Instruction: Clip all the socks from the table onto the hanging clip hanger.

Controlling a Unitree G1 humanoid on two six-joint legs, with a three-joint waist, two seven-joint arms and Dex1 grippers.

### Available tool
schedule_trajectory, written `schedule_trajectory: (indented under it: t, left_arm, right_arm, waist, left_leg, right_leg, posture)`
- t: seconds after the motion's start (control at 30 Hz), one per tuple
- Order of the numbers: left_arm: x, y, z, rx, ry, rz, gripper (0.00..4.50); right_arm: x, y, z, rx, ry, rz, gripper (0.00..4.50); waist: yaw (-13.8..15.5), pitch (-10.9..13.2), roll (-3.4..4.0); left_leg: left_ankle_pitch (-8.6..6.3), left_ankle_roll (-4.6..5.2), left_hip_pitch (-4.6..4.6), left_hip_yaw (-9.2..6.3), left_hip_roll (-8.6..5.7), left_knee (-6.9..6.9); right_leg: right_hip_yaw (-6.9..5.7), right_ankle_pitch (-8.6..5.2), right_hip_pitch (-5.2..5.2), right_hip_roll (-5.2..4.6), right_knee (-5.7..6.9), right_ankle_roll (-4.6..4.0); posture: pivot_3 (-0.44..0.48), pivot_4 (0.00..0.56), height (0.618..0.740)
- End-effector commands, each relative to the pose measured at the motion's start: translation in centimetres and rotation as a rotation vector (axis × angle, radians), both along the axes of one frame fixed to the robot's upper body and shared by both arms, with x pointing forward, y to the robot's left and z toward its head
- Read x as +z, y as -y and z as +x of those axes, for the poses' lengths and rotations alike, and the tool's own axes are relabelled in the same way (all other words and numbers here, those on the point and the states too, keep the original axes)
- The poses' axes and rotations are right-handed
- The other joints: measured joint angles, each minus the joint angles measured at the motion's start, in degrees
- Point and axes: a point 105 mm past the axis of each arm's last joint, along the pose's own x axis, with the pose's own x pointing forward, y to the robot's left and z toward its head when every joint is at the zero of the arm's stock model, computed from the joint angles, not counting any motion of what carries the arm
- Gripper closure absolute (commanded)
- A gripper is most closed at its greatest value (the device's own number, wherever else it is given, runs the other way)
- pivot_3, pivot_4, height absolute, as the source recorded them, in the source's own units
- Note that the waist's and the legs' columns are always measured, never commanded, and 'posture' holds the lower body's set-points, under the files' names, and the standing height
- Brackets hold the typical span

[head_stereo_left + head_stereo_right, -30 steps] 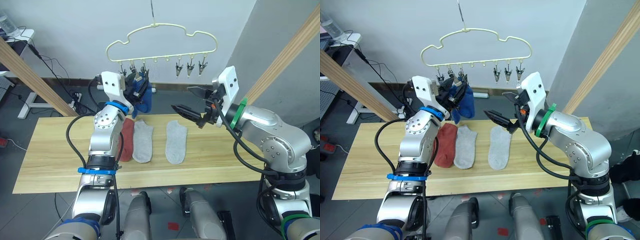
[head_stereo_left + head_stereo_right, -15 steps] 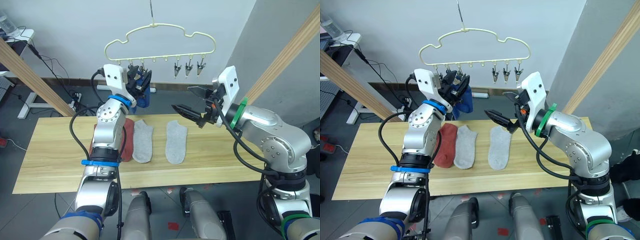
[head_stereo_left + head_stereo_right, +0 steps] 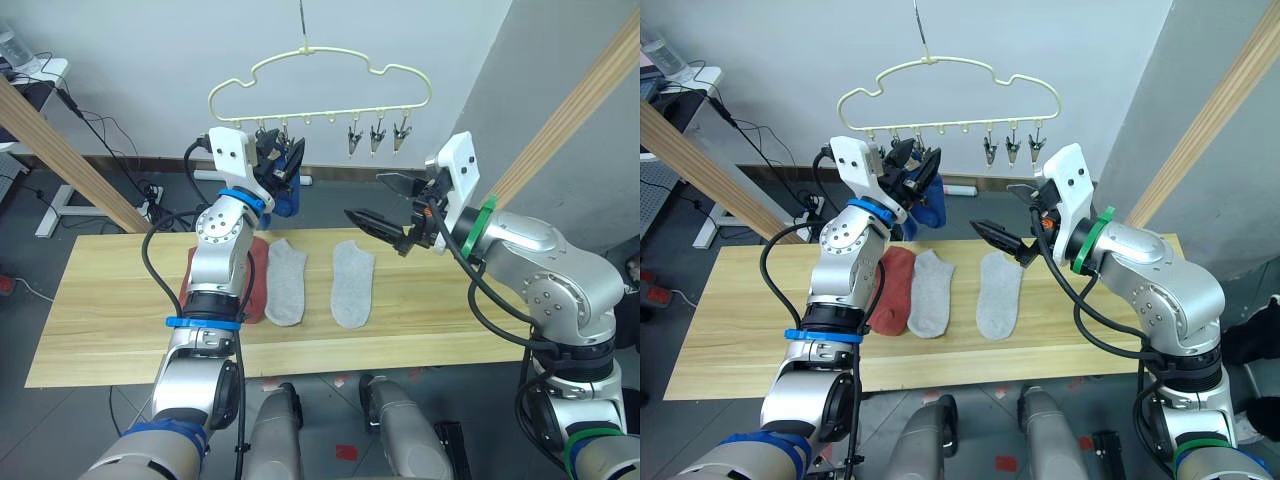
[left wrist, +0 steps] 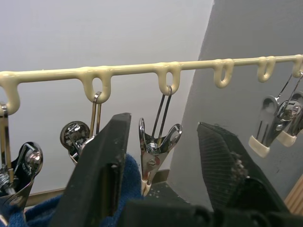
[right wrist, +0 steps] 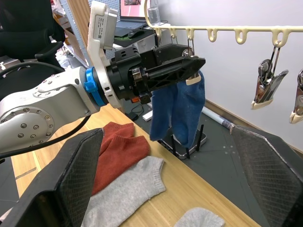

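Your table [image 3: 120, 330] is bare along its near edge and both ends; two rust-red socks [image 3: 252, 280] and two soft grey socks [image 3: 285, 283] lie mid-table. Your left gripper [image 4: 163, 156], jaws apart, straddles a metal clip [image 4: 158, 144] on the clip hanger [image 3: 320, 85] beside the hanging blue sock [image 5: 179, 109]. Your right gripper [image 3: 378, 200] hovers wide open, empty.

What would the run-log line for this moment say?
left gripper: jaws open at clip hanger | blue socks: hanging | right gripper: open, idle | grey socks: on table

No text, label, brand, number or sign can be read anywhere.
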Motion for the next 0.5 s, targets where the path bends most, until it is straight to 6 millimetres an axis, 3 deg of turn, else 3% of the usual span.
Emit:
schedule_trajectory:
  t: [0.03, 0.1, 0.23, 0.4, 0.5]
  left_arm:
    - [1.7, 0.4, -0.3, -0.020, 0.065, 0.010, 3.18]
    - [1.8, 0.4, -0.3, -0.021, 0.067, 0.011, 3.77]
    - [2.0, 0.3, -0.3, -0.019, 0.070, 0.014, 4.41]
    - [2.1, 0.2, -0.4, -0.024, 0.068, 0.026, 4.49]
    - [1.7, -0.1, -0.6, -0.038, 0.008, 0.064, 4.49]
  right_arm:
    - [1.3, -0.2, -0.7, 0.021, 0.060, 0.012, 0.00]
    - [1.2, -0.2, -0.7, 0.020, 0.059, 0.012, 0.00]
    - [1.0, -0.2, -0.7, 0.019, 0.055, 0.012, 0.00]
    - [0.2, 0.0, -0.3, 0.000, 0.038, -0.001, 0.00]
    - [-3.5, 1.3, 1.8, -0.104, -0.068, -0.099, 0.00]
  waist:
    - [-0.02, 0.00, 0.00]
    - [-0.03, 0.00, 0.00]
    - [-0.06, 0.00, 0.00]
    - [-0.09, 0.00, 0.00]
    - [-0.11, -0.01, -0.02]
  left_leg:
    - [0.00, 0.00, 0.00, 0.00, 0.00, 0.00]
    - [0.00, 0.00, 0.00, 0.00, 0.00, 0.00]
    - [0.00, 0.00, 0.00, 0.00, 0.00, 0.02]
    - [0.00, 0.00, 0.00, 0.00, 0.00, 0.02]
    - [0.00, 0.00, 0.00, -0.01, 0.00, 0.02]
  right_leg:
    - [0.00, 0.00, 0.00, 0.00, 0.00, 0.00]
    - [0.00, 0.00, 0.00, 0.00, 0.00, 0.00]
    - [0.00, 0.00, 0.00, 0.00, 0.01, 0.00]
    - [0.00, 0.00, 0.00, 0.00, 0.02, 0.00]
    - [0.00, 0.00, 0.00, 0.00, 0.03, 0.00]
  posture:
    - [-0.147, 0.301, 0.740]
    - [-0.142, 0.297, 0.740]
    - [-0.138, 0.297, 0.740]
    - [-0.133, 0.296, 0.740]
    - [-0.125, 0.296, 0.740]
